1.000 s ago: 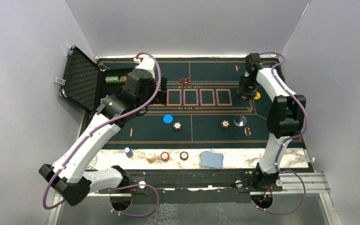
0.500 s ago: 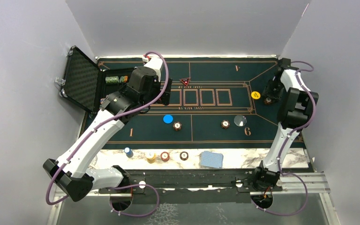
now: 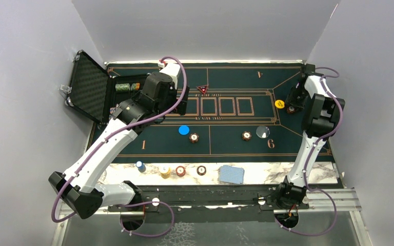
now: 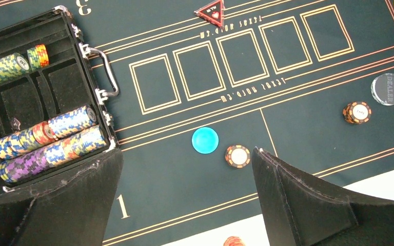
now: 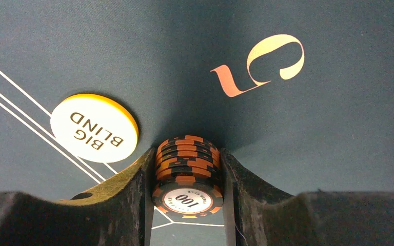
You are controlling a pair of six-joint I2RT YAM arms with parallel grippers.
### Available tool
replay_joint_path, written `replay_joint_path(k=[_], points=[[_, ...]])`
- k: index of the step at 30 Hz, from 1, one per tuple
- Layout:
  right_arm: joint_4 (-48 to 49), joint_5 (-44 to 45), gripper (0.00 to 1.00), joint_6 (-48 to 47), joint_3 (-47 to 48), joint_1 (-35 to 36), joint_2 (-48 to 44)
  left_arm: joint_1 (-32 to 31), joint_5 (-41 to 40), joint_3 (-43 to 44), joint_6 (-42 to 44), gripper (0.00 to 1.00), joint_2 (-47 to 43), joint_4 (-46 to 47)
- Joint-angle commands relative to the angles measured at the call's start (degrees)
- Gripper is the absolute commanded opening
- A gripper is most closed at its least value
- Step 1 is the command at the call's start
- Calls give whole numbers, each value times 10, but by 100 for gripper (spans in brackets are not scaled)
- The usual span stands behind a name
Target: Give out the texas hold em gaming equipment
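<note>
Orange-black chip stack point(image 5: 187, 174) beside yellow disc point(image 5: 94, 127)

Right gripper point(image 5: 188, 154) clamped on a stack of orange-black chips point(image 5: 187, 177), "100" face toward the camera, both fingers touching its sides. Yellow BIG BLIND disc point(image 5: 94, 127) lies flat on the green mat point(image 5: 338, 128), just beside one finger. Orange 5 point(image 5: 267, 61) printed beyond the stack.

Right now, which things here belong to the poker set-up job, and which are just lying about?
Part of the job: orange chip stack in the right tool, Big Blind disc, blue disc, clear dealer disc, red triangular marker, blue-backed cards.
Also part of the job: black case, green felt mat.
</note>
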Motion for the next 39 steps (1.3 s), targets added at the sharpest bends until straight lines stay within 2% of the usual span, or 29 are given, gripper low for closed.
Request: replay_joint_path(k=[1, 6, 10, 15, 19, 22, 25, 27, 33, 36, 39], points=[[14, -5, 47, -2, -27, 1, 20, 2, 16, 21, 3, 99, 4, 6], [1, 3, 59, -8, -5, 1, 16, 3, 52, 34, 3, 99, 13, 1], [-43, 14, 64, 0, 57, 2, 11, 3, 82, 39, -14, 99, 15, -12], [-119, 26, 77, 4, 148, 11, -71, 3, 119, 31, -38, 99, 2, -31], [-71, -60, 81, 6, 18, 81, -203, 3, 160, -4, -83, 99, -8, -57], [-25, -103, 82, 5, -90, 189, -272, 2, 177, -21, -126, 99, -6, -97], [-7, -139, 82, 21, -144, 303, -307, 1, 212, -52, -147, 94, 10, -128], [15, -163, 82, 18, -173, 353, -331, -11, 216, -78, -149, 91, 21, -133], [25, -180, 82, 15, -231, 373, -428, -60, 168, -106, -101, 88, 52, -165], [42, -233, 84, -22, -277, 375, -473, -76, 141, -112, -117, 83, 37, -178], [51, -253, 86, -45, -308, 405, -487, -64, 113, -86, -183, 91, -19, -169]])
